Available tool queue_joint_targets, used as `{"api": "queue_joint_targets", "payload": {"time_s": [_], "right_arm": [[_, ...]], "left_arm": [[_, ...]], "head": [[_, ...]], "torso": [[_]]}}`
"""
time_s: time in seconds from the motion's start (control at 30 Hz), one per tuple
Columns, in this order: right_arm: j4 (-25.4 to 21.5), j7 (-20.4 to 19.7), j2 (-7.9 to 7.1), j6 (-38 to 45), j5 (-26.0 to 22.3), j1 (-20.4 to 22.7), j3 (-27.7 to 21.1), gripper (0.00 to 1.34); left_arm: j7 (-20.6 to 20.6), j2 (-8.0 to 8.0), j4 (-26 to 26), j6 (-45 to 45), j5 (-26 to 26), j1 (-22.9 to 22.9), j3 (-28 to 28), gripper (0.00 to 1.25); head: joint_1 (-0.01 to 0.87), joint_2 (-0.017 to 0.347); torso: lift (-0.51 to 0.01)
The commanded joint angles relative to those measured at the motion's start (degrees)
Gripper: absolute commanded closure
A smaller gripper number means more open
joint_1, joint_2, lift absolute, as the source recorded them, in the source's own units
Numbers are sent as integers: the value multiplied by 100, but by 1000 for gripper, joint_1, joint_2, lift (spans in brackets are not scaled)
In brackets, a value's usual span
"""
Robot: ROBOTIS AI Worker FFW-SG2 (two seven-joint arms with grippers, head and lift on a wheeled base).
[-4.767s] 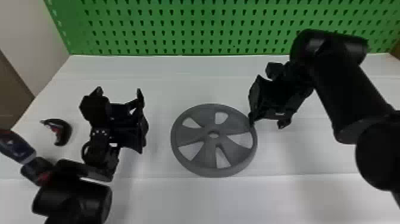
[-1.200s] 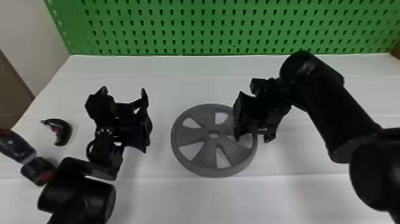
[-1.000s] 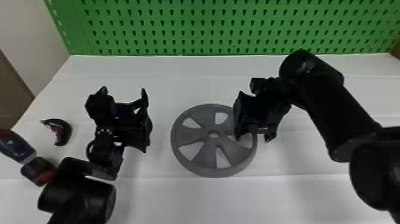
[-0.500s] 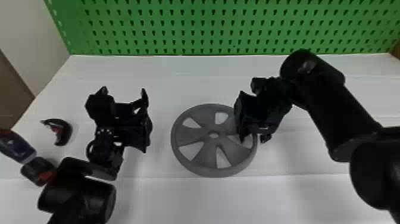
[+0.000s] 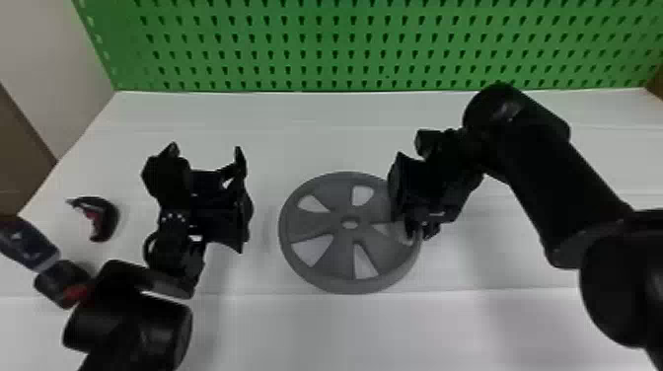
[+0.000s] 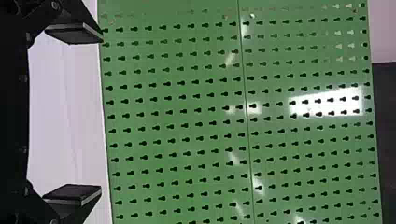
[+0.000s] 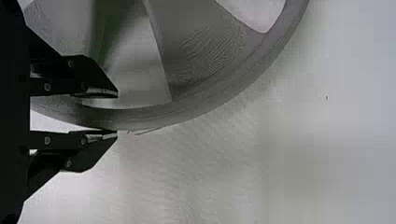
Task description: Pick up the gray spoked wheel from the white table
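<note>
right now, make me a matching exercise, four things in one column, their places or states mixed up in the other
1. gray spoked wheel
2. green pegboard
3. left claw
4. right claw

A. closing, one finger on each side of the wheel's rim
B. rising at the far edge of the white table
C. lying on the table between the two claws
D. open, nothing between its fingers

Pairs: 1-C, 2-B, 3-D, 4-A
</note>
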Motion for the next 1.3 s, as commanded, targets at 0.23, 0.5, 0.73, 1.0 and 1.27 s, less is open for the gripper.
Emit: {"api": "queue_joint_targets", "payload": {"time_s": [0.23,0.5,0.73,1.0,1.27], "right_arm": [[0,0,5,9,14,-20,89,1139],[0,0,5,-35,-12,-28,97,1139],[0,0,5,-44,-39,-28,89,1139],[-141,0,5,53,-30,-55,124,1139],[-650,0,5,545,269,-204,-210,1138]], "left_arm": [[0,-1,9,0,0,-3,-2,145],[0,-1,9,0,0,6,7,145],[0,-1,9,0,9,6,7,145],[0,-1,9,0,9,14,16,145],[0,-1,9,0,9,41,24,145]], "head": [[806,44],[806,44],[806,44],[806,44],[806,44]], "torso": [[-98],[-98],[-98],[-98],[-98]]}}
